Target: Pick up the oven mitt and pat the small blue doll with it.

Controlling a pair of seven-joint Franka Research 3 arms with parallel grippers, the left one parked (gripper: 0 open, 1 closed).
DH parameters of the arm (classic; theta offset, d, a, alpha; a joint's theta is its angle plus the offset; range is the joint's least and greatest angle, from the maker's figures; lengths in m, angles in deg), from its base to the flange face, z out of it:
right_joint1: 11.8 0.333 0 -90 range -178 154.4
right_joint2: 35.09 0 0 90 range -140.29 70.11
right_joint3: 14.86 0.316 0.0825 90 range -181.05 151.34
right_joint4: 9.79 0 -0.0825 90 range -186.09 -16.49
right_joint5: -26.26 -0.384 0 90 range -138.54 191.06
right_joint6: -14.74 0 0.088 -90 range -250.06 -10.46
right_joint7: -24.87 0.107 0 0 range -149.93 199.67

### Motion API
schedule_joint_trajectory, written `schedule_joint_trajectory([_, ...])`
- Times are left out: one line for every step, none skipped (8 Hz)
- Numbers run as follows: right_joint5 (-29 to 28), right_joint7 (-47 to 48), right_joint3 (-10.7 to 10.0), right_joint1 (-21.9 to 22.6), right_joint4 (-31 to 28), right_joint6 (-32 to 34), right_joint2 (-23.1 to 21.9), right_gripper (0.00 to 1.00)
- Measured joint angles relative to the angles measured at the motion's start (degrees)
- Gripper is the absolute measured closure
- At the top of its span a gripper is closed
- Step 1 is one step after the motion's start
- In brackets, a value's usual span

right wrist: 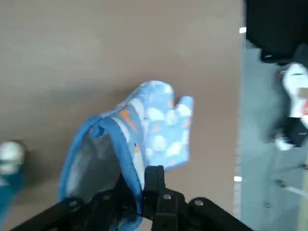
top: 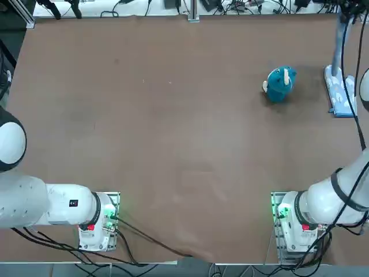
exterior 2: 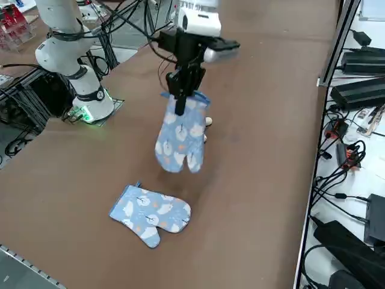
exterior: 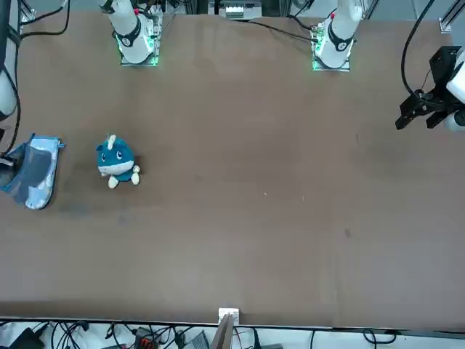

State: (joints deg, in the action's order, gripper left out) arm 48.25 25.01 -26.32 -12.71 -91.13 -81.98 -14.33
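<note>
My right gripper [exterior 2: 180, 99] is shut on the cuff of the oven mitt [exterior 2: 179, 139], a light-blue fabric mitt with white patches that hangs above the table near its right side. In the wrist view the fingers [right wrist: 155, 182] pinch the cuff's rim, and the oven mitt [right wrist: 159, 122] dangles below them. The small blue doll [top: 281, 83] stands upright on the table just beside the hanging mitt. It is teal with cream patches [exterior: 116, 161]. From the right side only a cream bit of the doll [exterior 2: 208, 122] peeks out behind the mitt.
A second, look-alike mitt [exterior 2: 150, 212] lies flat on the table, closer to the right edge than the held one. Cables and black boxes [exterior 2: 361, 90] sit beyond the table's far edge. The arm bases [top: 291, 216] stand at the near edge.
</note>
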Motion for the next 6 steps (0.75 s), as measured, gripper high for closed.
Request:
schedule_joint_trajectory([4.6,-1.6,-0.1,-0.7,-1.8,-1.6,0.3,0.96])
schedule_joint_trajectory([8.3,-3.6,-0.1,-1.6,-4.1,-3.9,0.4,0.96])
schedule_joint_trajectory([10.9,-6.7,-0.2,-3.2,-6.9,-7.6,0.3,0.96])
schedule_joint_trajectory([14.0,-9.5,-0.4,-5.2,-9.6,-11.5,0.2,0.96])
schedule_joint_trajectory([18.2,-10.7,-0.5,-7.5,-12.7,-15.9,-0.2,0.96])
schedule_joint_trajectory([22.4,-11.1,-0.6,-9.8,-16.6,-21.1,-0.6,0.96])
